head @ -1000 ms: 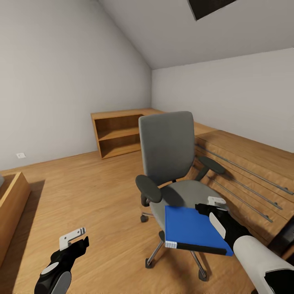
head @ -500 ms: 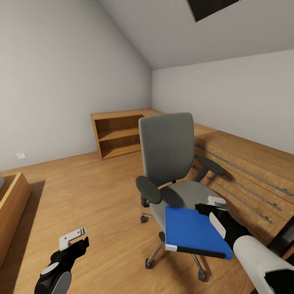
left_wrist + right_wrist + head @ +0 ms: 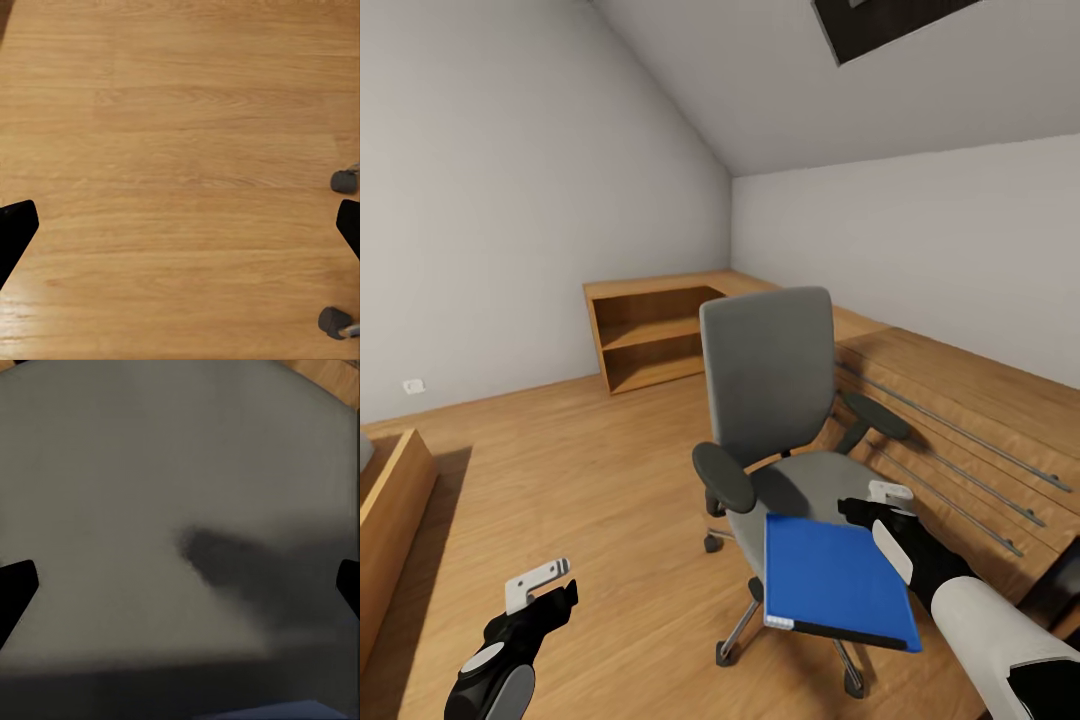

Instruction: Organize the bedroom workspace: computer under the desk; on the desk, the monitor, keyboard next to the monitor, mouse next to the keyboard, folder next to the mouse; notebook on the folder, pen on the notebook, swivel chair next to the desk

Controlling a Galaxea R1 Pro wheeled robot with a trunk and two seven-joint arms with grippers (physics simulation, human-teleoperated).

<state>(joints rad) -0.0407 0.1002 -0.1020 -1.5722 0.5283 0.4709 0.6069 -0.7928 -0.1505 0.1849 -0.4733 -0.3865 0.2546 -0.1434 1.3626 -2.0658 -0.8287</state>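
Folder (image 3: 835, 582), bright blue with a dark spine, white only at its left end, sits level over the front of the swivel chair (image 3: 770, 395) seat, its right edge at the right gripper (image 3: 882, 512). Whether the fingers actually clamp it cannot be told; in the right wrist view the two dark fingertips sit far apart at the frame edges over the grey seat. Left gripper (image 3: 538, 588) hangs low over the wood floor (image 3: 560, 470), fingers spread wide, holding nothing. Open wooden shelf unit (image 3: 650, 335) stands behind the chair against the wall.
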